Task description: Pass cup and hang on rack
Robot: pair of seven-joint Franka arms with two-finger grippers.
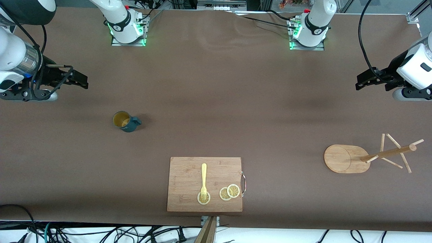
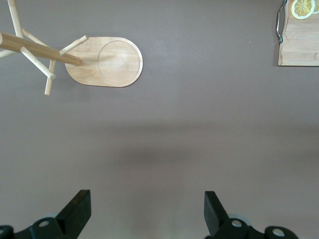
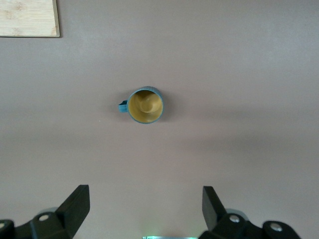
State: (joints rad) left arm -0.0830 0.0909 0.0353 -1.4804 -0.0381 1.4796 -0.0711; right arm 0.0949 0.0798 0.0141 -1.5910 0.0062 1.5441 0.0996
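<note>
The dark teal cup (image 1: 125,121) stands upright on the brown table toward the right arm's end, its yellowish-tan inside showing; it also shows in the right wrist view (image 3: 145,106). The wooden rack (image 1: 351,158) stands toward the left arm's end, with its pole and pegs over its oval base; it also shows in the left wrist view (image 2: 104,61). My right gripper (image 1: 78,80) is open and empty, up above the table, apart from the cup; it also shows in the right wrist view (image 3: 145,209). My left gripper (image 1: 363,81) is open and empty, up above the table, apart from the rack; it also shows in the left wrist view (image 2: 148,211).
A rectangular wooden cutting board (image 1: 189,175) lies near the table's front edge at the middle, with a yellow fork (image 1: 204,180) and lemon slices (image 1: 230,192) on it. A metal handle (image 1: 243,184) sticks out from its side toward the left arm's end.
</note>
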